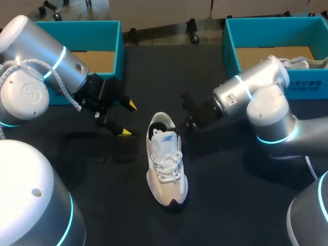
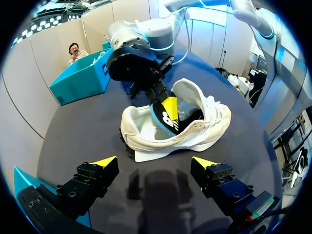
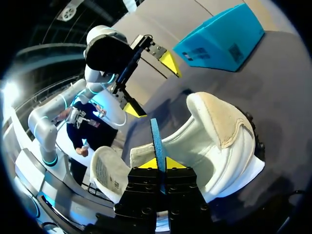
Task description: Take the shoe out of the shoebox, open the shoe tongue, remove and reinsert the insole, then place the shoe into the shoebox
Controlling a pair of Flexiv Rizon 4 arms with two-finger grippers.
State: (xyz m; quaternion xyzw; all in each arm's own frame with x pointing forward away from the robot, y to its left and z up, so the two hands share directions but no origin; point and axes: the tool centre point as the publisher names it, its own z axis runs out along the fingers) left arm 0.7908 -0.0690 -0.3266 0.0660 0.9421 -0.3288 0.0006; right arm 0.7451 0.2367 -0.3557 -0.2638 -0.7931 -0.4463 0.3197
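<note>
A white sneaker (image 1: 166, 169) stands upright mid-table, toe toward me. Its heel opening faces my right gripper (image 1: 179, 125), which comes in from the right. That gripper (image 3: 160, 163) is shut on the thin blue insole (image 3: 157, 141), which stands on edge between its fingers at the shoe's opening (image 3: 219, 131). In the left wrist view the blue insole (image 2: 165, 122) rises partly out of the sneaker (image 2: 200, 129), with the right gripper (image 2: 170, 108) on it. My left gripper (image 1: 128, 119) hangs open just left of the heel, holding nothing (image 2: 155, 162).
A teal shoebox (image 1: 119, 46) sits at the back left behind my left arm. A second teal shoebox (image 1: 230, 46) at the back right holds another white shoe (image 1: 307, 62). Dark tabletop stretches on both sides of the sneaker.
</note>
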